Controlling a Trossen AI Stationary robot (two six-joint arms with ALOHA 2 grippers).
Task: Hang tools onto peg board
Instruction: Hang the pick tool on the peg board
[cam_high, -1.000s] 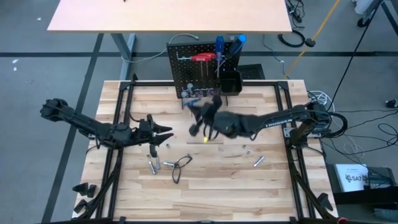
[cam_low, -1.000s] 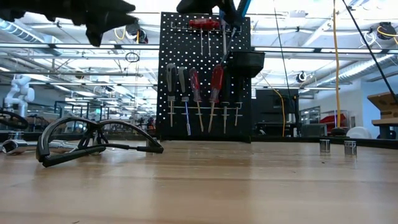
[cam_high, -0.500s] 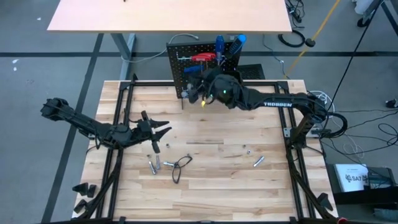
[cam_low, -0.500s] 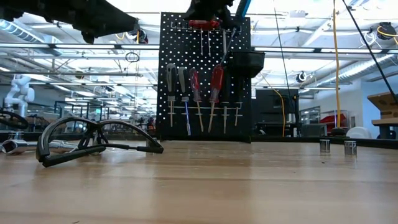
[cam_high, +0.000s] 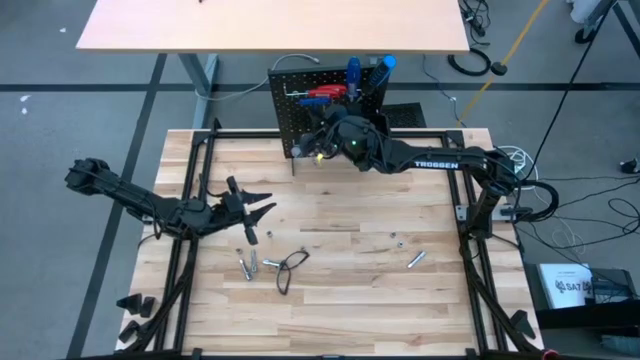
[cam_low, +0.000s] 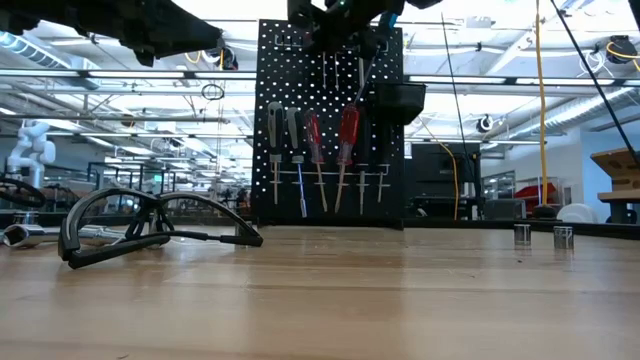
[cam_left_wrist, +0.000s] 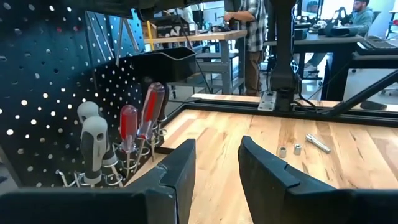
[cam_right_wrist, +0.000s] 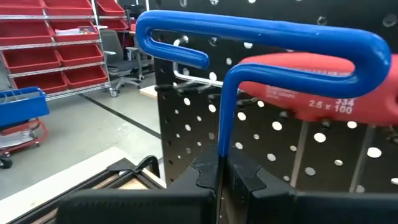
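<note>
The peg board (cam_high: 305, 105) stands upright at the table's far edge; screwdrivers (cam_low: 320, 150) hang on it in a row, and a red T-handle tool (cam_right_wrist: 311, 84) hangs near its top. My right gripper (cam_right_wrist: 221, 177) is high up right in front of the board and is shut on a blue hex key (cam_right_wrist: 261, 31) with a looped handle. Over the table's left part, my left gripper (cam_left_wrist: 217, 168) is open with nothing between its fingers. A pair of black safety glasses (cam_high: 290, 265) and silver bits (cam_high: 248, 266) lie on the table. My right gripper pinches the key's thin blue shaft (cam_right_wrist: 221, 146) between its two fingers, just below the looped handle. The fingers come level from the table's near side and lie across the shaft. The key stands upright, handle above the fingers, clear of the table and close beside the red T-handle.
A black bin (cam_low: 400, 100) is fixed to the peg board's right side, with blue-handled tools (cam_high: 352, 70) above it. Black frame rails (cam_high: 200, 190) run along the table's sides. More silver bits (cam_high: 415, 260) lie right of centre. People stand at desks beyond the table.
My right gripper has gone from the table's middle toward the far edge and a little up, carrying the blue key to the peg board's upper part, slowing at the end. My left gripper has rolled about its own axis without changing place.
</note>
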